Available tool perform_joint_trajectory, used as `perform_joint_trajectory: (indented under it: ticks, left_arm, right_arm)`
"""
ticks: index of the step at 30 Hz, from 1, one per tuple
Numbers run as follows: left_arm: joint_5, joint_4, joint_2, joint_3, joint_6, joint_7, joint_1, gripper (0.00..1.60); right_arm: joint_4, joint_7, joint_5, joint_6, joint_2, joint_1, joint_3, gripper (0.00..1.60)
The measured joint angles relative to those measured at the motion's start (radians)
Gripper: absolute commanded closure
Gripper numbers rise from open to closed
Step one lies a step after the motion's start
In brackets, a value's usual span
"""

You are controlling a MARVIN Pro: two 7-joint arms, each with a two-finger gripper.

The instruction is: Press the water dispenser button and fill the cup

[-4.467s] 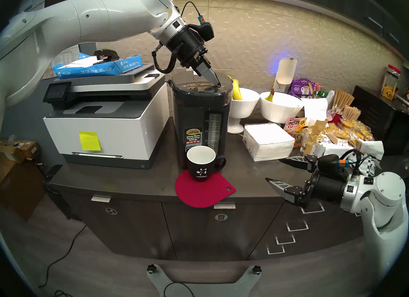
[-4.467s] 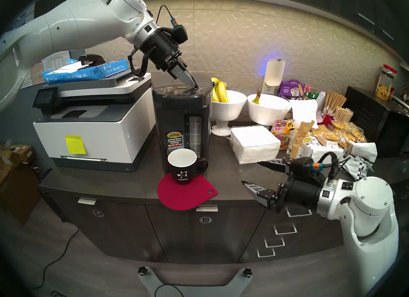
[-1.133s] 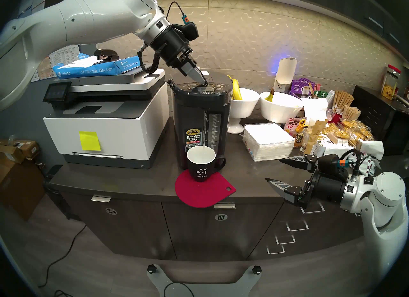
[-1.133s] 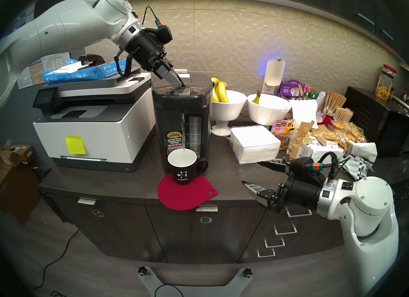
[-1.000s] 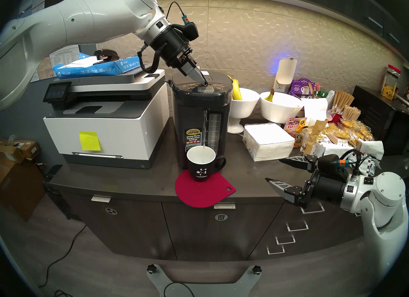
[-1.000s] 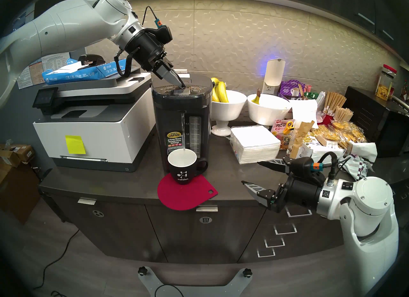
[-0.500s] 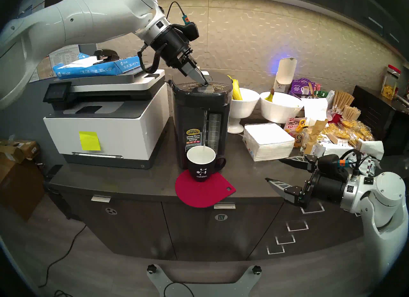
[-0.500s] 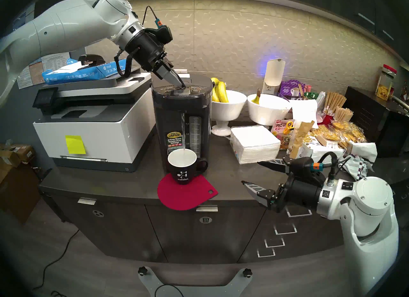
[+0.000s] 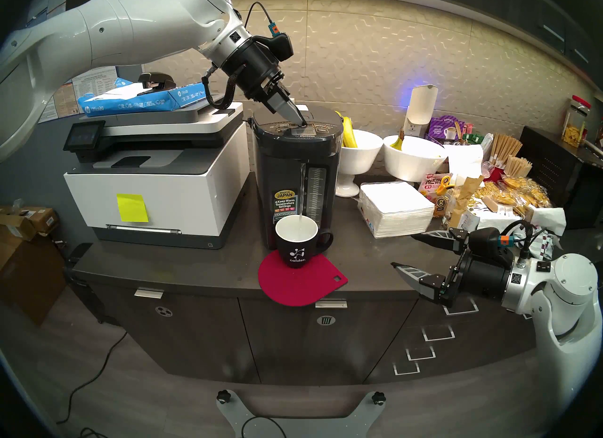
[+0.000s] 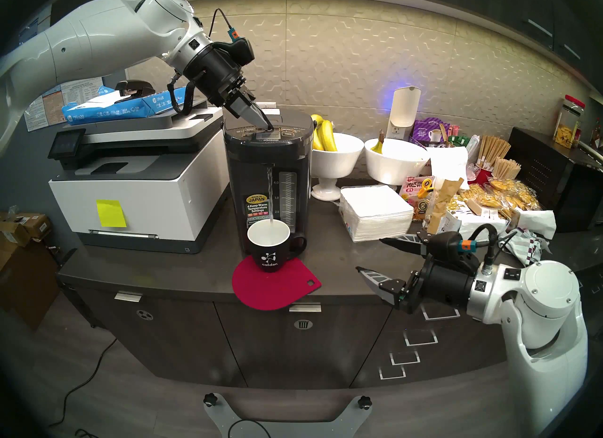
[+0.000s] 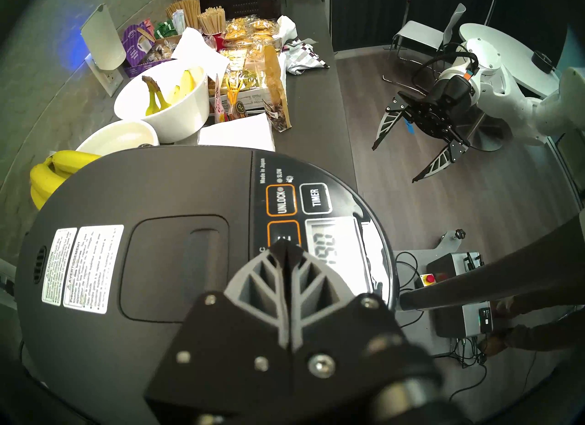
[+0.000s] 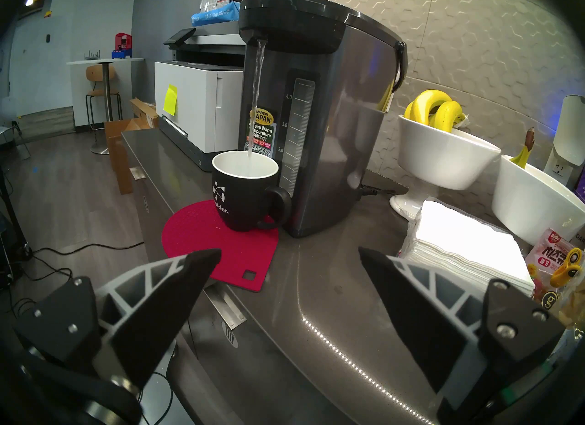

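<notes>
The dark grey water dispenser (image 9: 295,179) (image 10: 267,179) (image 12: 332,104) stands mid-counter. My left gripper (image 9: 304,123) (image 10: 270,128) (image 11: 286,250) is shut, and its joined tips press down on the gold-outlined button (image 11: 282,233) below UNLOCK, which they mostly hide. A thin stream of water (image 9: 301,189) (image 12: 257,98) falls from the spout into the black cup (image 9: 296,246) (image 10: 268,248) (image 12: 245,193), which stands on a red mat (image 9: 301,282) against the pot's front. My right gripper (image 9: 403,251) (image 10: 368,254) (image 12: 286,256) hovers open and empty over the counter's right front.
A white-and-grey printer (image 9: 156,173) stands left of the pot. Two white bowls (image 9: 359,156) with bananas, a napkin stack (image 9: 394,209) and snack packets (image 9: 499,195) crowd the right. A cable (image 9: 94,372) lies on the floor.
Over the last second nothing has moved and water keeps pouring. Several seconds back the left tips stood farther right on the panel, and no water flowed.
</notes>
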Motion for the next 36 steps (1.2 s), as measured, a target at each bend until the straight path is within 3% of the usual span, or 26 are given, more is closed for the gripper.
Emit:
perform_joint_trajectory:
  ticks: [36]
  left_arm:
    - [-0.010,0.019,-0.005,0.003,-0.025,-0.013,0.009,1.60]
  right_arm:
    - [0.000,0.000,0.000,0.000,0.000,0.000,0.000,0.00]
